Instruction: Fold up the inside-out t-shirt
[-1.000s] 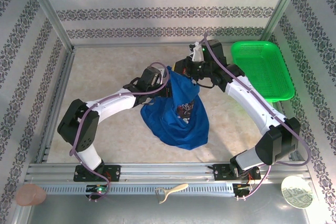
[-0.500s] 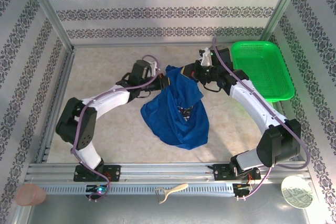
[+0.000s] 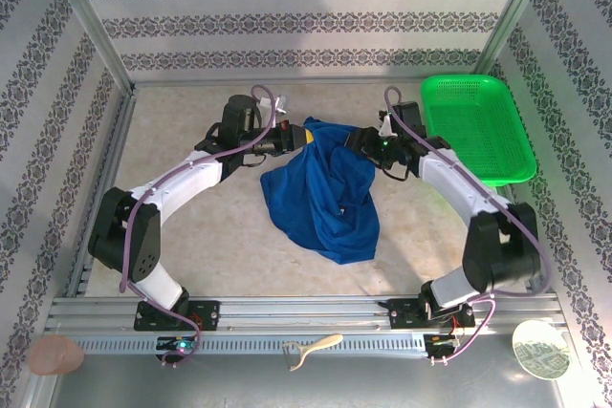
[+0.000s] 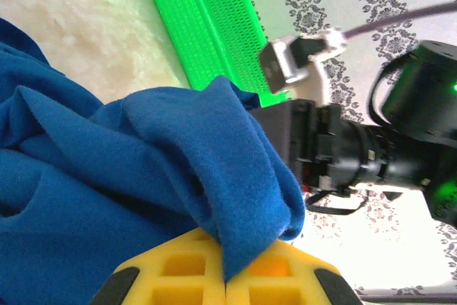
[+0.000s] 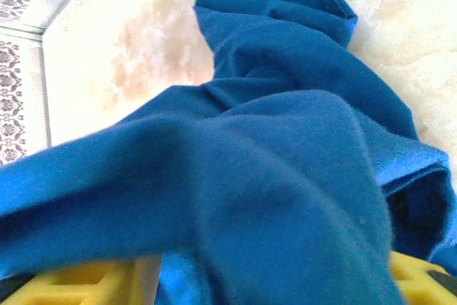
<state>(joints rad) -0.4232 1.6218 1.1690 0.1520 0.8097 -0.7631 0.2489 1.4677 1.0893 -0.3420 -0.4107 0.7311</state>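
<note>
The inside-out t-shirt is a royal blue heap in the middle of the table, its top edge stretched between my two grippers. My left gripper holds the left end of that edge. In the left wrist view its yellow fingers meet with a fold of the t-shirt pinched between them. My right gripper is at the right end of the edge. In the right wrist view its yellow fingers stand apart, with the t-shirt draped over the gap and hiding the tips.
A green mesh basket sits at the back right, also seen past the cloth. Patterned walls close in the back and sides. On the near rail lie a pink lump, a pale tool and a round disc.
The left gripper shut on the shirt's top edge and rose. The right gripper moved right and lower and its jaws parted. The shirt sank from a hanging bunch to a wider spread.
</note>
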